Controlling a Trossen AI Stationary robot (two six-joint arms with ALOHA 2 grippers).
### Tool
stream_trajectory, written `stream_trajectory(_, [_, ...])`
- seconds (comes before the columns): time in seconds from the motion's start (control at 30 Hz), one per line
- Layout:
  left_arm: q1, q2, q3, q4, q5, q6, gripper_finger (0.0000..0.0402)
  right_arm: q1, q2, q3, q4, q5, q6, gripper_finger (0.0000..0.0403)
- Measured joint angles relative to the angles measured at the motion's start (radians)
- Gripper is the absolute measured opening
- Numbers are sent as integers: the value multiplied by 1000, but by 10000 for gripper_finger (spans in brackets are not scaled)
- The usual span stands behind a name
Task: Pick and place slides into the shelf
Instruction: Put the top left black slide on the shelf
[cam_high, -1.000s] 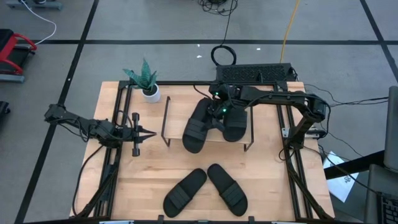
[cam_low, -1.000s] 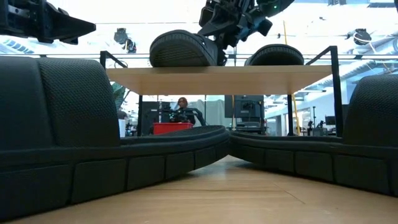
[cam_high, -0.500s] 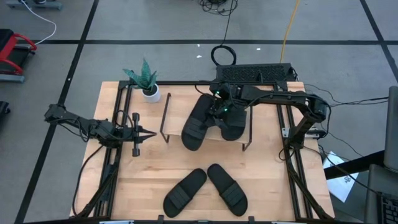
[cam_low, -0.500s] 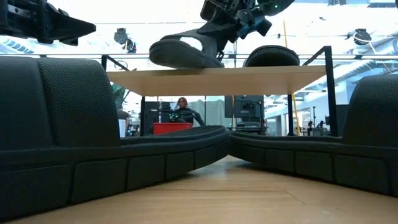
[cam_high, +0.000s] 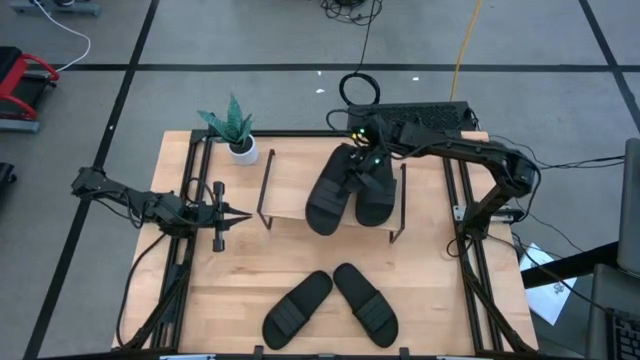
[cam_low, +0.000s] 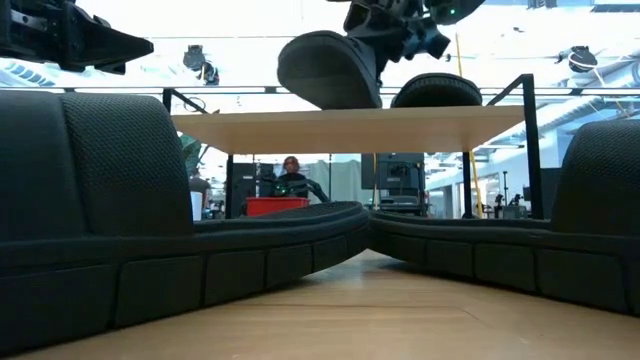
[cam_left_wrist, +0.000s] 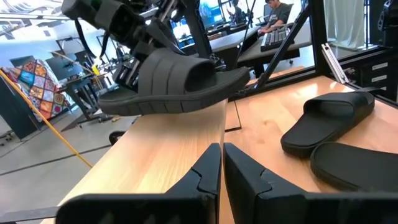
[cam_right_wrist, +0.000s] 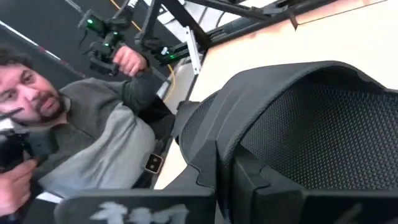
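Two black slides lie on the shelf's light top board (cam_high: 290, 185). The left one (cam_high: 333, 192) is tilted up in my right gripper (cam_high: 363, 165), which is shut on its strap. The right one (cam_high: 376, 197) rests flat on its sole. Two more slides (cam_high: 297, 308) (cam_high: 366, 304) lie sole-down on the table near the front edge, toes apart. My left gripper (cam_high: 236, 213) hangs shut, holding nothing, left of the shelf; its wrist view shows its fingers (cam_left_wrist: 211, 171) closed and the raised slide (cam_left_wrist: 174, 84) over the board. My right gripper pinches the edge of the slide's wide strap (cam_right_wrist: 214, 127) between its two fingers, the mesh lining (cam_right_wrist: 311, 124) showing beyond them. The fingers come slanting down from the table's far right. The slide (cam_low: 330, 70) is tilted, its near end raised off the board; whether its low end touches, I cannot tell.
A small potted plant (cam_high: 236, 131) stands at the table's far left corner. Thin black wire uprights (cam_high: 266, 190) (cam_high: 402, 200) frame the shelf's ends. Bare wood lies between the shelf and the two near slides. A person (cam_right_wrist: 74, 137) shows beyond the table.
My right gripper has taken hold of the left slide on the shelf and moved up and toward the far right. The slide, flat and angled out to the left before, is now tipped with its near end raised and has swung in beside the other slide.
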Motion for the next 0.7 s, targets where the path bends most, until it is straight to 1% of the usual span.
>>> stream_trajectory(0.1, [0, 0, 0, -1, 0, 2, 26, -11, 3, 0, -29, -9, -36, 3])
stream_trajectory(0.2, [0, 0, 0, -3, 0, 3, 26, -20, 3, 0, -35, -59, -81, 3])
stream_trajectory(0.3, [0, 0, 0, -9, 0, 5, 26, -21, 3, 0, -39, -83, -102, 3])
stream_trajectory(0.47, [0, 0, 0, -10, 0, 12, 26, -19, 3, 0, -103, -85, -169, 3])
stream_trajectory(0.6, [0, 0, 0, -9, 0, 11, 26, -20, 3, 0, -164, -30, -234, 3])
stream_trajectory(0.7, [0, 0, 0, -9, 0, 12, 26, -24, 3, 0, -188, -31, -278, 3])
